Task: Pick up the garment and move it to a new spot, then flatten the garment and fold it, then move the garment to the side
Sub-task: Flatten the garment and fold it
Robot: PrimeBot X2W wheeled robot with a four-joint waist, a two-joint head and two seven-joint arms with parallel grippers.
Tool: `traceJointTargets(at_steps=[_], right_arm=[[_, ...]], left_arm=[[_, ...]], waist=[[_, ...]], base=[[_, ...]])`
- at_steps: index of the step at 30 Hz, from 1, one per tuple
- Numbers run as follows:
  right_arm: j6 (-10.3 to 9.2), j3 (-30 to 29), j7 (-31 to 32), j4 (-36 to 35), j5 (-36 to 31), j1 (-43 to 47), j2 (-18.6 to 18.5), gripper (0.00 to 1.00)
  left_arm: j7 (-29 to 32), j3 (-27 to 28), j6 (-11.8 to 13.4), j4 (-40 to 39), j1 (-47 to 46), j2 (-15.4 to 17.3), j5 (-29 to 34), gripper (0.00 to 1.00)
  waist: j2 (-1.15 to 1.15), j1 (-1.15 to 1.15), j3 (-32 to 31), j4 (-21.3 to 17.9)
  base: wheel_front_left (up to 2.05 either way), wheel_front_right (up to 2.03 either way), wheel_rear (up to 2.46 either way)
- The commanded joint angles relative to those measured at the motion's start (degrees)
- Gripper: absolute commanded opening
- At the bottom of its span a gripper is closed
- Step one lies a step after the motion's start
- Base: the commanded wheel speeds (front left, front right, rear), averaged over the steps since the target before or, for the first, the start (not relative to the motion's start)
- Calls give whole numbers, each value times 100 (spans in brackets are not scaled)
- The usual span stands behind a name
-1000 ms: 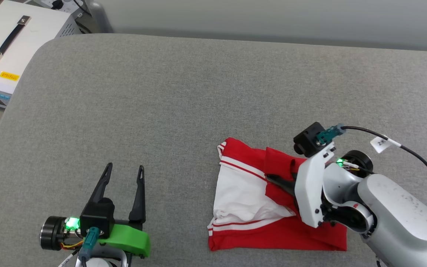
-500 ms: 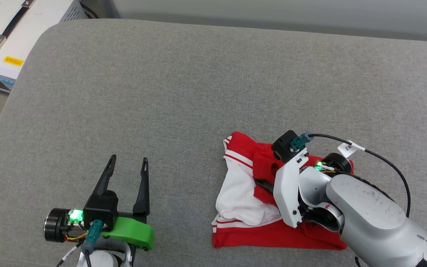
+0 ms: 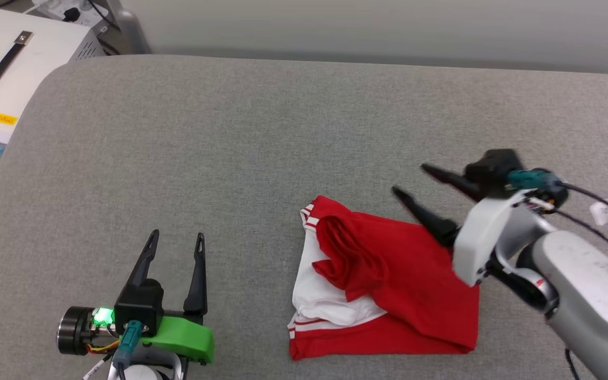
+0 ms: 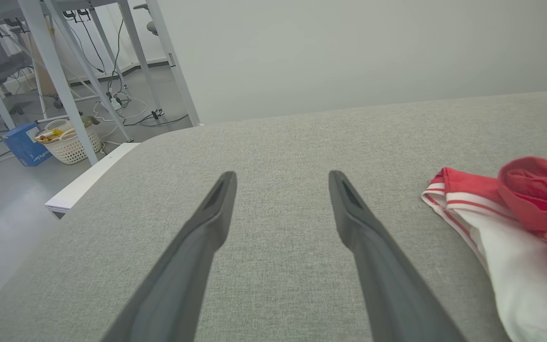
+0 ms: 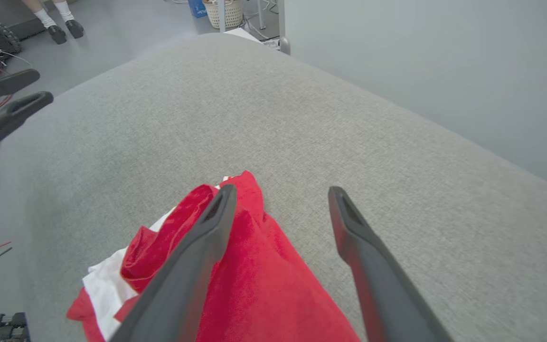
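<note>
Up off the garment (image 3: 399,274) went the right gripper (image 3: 408,178), fingers spread wide and empty. The garment lay folded near the worktop's (image 3: 230,158) front edge; the left gripper (image 3: 177,235) sat open, empty.

We read place as lab, probably robotics: white instrument case (image 3: 13,79) with handle beside grey counter (image 3: 283,132), bare metal frame legs (image 4: 55,80), loose cables (image 4: 126,104) across grey floor (image 4: 7,199), white basket (image 4: 71,142), blue box (image 4: 23,145) near legs.

Before me lies a grey, fabric-covered surface (image 3: 219,137) with a rounded corner. On it rests the garment (image 3: 399,274) — red and white, folded, toward my right.
</note>
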Motion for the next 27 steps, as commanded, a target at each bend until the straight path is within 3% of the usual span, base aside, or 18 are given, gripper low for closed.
traceJointTargets(at_steps=[1, 7, 13, 19, 27], right_arm=[[-6, -308, -201, -69, -191, 142, -65, 100], [-6, -1994, -1003, -260, -1088, 1012, 214, 100], [-6, -3391, -1741, -397, -2204, 1891, 815, 100], [-6, -4286, -2163, -527, -3266, 2554, 1375, 100], [-6, -4697, -2197, -1297, -3350, 3310, 2106, 100]], left_arm=[[-33, 15, 27, -28, 52, 28, 34, 100], [-33, 11, 32, -86, 113, 26, 22, 100], [-33, 5, 16, -113, 128, 57, 25, 100], [-33, -3, 13, -136, 198, 80, 28, 100], [-33, -5, 17, -146, 350, 88, 5, 100]], waist=[[0, 0, -125, -147], [0, 0, -232, -315], [0, 0, -304, -424], [0, 0, -423, -469], [0, 0, -658, -424]], base=[[0, 0, 0], [0, 0, 0], [0, 0, 0], [0, 0, 0], [0, 0, 0]])
